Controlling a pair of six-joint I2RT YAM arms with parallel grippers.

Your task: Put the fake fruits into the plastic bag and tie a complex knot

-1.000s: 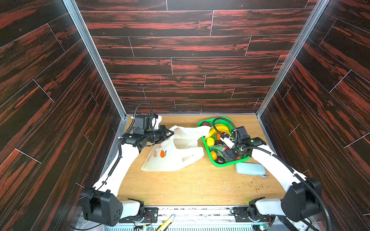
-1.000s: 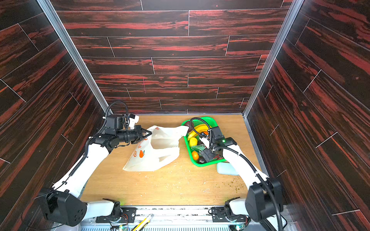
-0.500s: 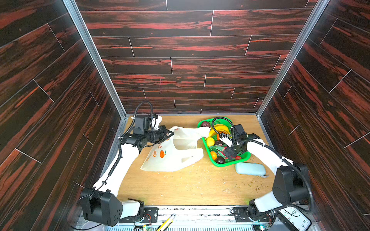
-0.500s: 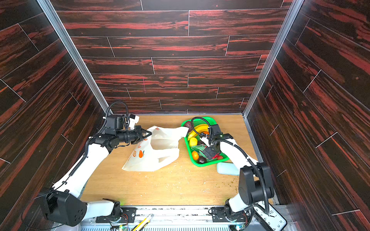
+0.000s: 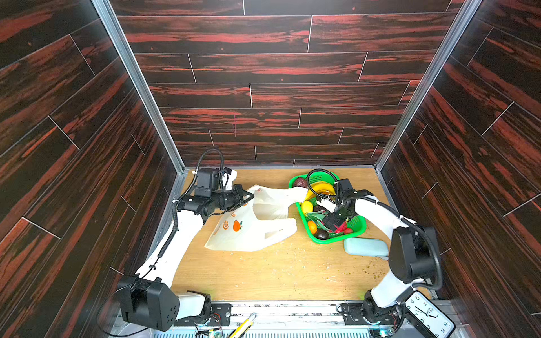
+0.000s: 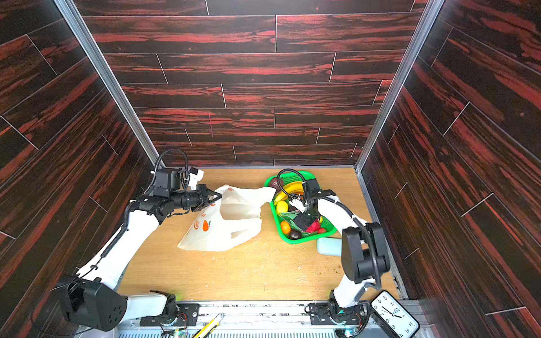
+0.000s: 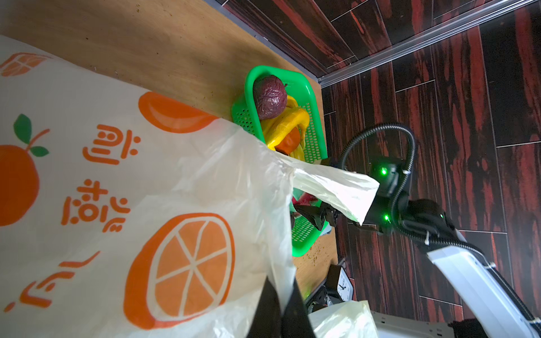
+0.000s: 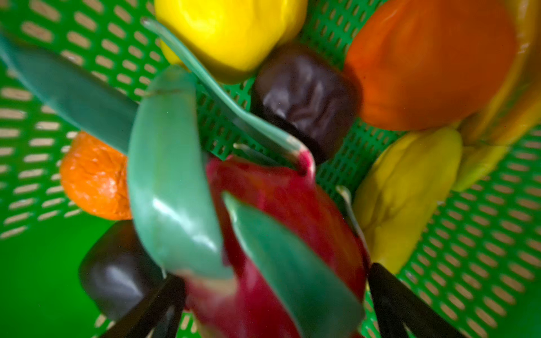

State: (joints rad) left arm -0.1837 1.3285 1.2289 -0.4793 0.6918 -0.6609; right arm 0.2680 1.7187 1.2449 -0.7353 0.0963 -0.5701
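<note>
The plastic bag (image 5: 251, 234) (image 6: 222, 234) lies cream-white with orange prints on the wooden floor, one strap draped toward the basket. My left gripper (image 5: 248, 196) (image 6: 218, 196) (image 7: 279, 307) is shut on the bag's upper edge, holding it raised. The fake fruits fill the green basket: bananas (image 5: 322, 187), lemon (image 5: 306, 206), orange (image 5: 312, 226), dark balls (image 5: 322, 234). My right gripper (image 5: 332, 224) (image 6: 303, 224) (image 8: 275, 275) is down in the basket, open, its fingers on either side of the pink dragon fruit (image 8: 278, 210) with green tips.
The green mesh basket (image 5: 330, 240) (image 7: 248, 85) stands right of the bag. A pale blue pouch (image 5: 366, 247) lies just in front of it. A clock (image 5: 427, 311) and a yellow knife (image 5: 243, 326) rest at the front rail. Panelled walls close in three sides.
The right arm's elbow has swung in and forward while its gripper has moved lower into the basket over the dragon fruit. The left gripper and bag have not moved.
</note>
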